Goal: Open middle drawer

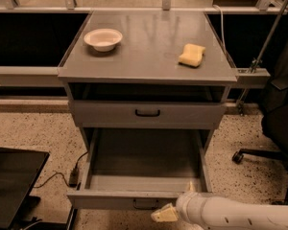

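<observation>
Camera view looks down on a grey metal cabinet [149,51] standing on a speckled terrazzo floor [38,133], with dark bays behind it at 10 and 2 o'clock. A black office chair [278,123] sits at 3 o'clock, a flat black panel [14,181] lies at 8 o'clock, and a thin cable [62,176] trails across the floor between that panel and the cabinet. On the smooth cabinet top, a shallow white bowl [102,38] rests at 11 o'clock and a yellow sponge [191,55] at 1 o'clock, well apart. The top drawer [105,114] is closed, its black loop handle centred. Below it, at 6 o'clock, the middle drawer [105,200] is pulled far out, showing a bare flat bottom. The white, rounded arm [240,214] reaches in low from 4 o'clock, nearly level, and its cream-tipped gripper [170,212] is at the drawer's front edge, just right of the handle; it is open
</observation>
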### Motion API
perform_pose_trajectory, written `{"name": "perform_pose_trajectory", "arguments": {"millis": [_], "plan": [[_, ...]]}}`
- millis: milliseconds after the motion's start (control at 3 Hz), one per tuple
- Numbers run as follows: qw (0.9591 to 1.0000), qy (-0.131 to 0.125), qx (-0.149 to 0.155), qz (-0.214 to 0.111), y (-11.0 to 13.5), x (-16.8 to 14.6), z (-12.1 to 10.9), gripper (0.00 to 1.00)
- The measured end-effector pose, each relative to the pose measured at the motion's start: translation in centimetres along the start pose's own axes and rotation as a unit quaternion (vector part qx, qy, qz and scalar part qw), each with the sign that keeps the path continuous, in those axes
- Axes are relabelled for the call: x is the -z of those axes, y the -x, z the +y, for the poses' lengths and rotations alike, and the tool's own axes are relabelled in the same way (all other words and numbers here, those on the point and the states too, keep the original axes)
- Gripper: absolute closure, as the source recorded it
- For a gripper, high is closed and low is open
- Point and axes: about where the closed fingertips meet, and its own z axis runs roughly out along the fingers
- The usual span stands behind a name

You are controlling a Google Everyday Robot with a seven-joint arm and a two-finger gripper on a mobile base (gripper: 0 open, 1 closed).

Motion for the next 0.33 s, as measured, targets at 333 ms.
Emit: {"name": "perform_pose_trajectory", "arguments": {"millis": [333], "plan": [[1.0000,0.000,0.000,0.000,0.00,0.00,0.00,0.00]]}}
